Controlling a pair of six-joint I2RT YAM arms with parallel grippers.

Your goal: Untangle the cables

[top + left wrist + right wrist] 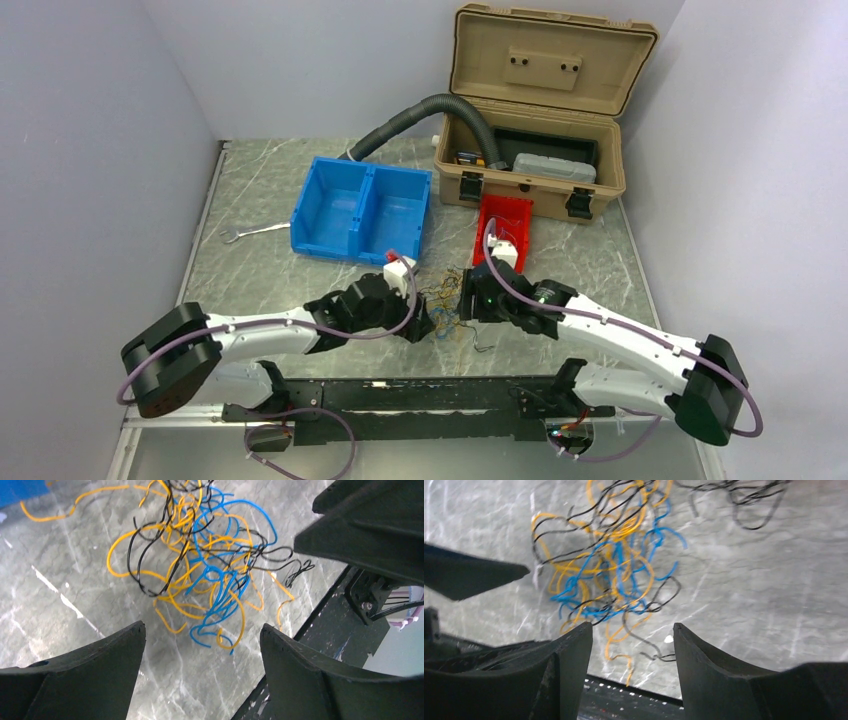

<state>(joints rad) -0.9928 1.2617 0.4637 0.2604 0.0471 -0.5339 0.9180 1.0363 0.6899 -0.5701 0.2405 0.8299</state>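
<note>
The cables (447, 303) are a small tangle of hair-thin orange, blue and black wires lying on the grey marble table between my two grippers. In the left wrist view the cables (205, 565) lie just beyond my left gripper (202, 632), which is open and empty. In the right wrist view the cables (611, 575) lie just beyond my right gripper (632, 632), also open and empty, with a few orange and black strands trailing between its fingers. In the top view the left gripper (425, 325) is left of the tangle and the right gripper (467, 300) is right of it.
A blue two-compartment bin (362, 208) stands behind the left arm. A red bin (503, 232) stands behind the right gripper, before an open tan case (535, 110) with a grey corrugated hose (420, 115). A wrench (252, 233) lies left. A black rail (420, 395) runs along the near edge.
</note>
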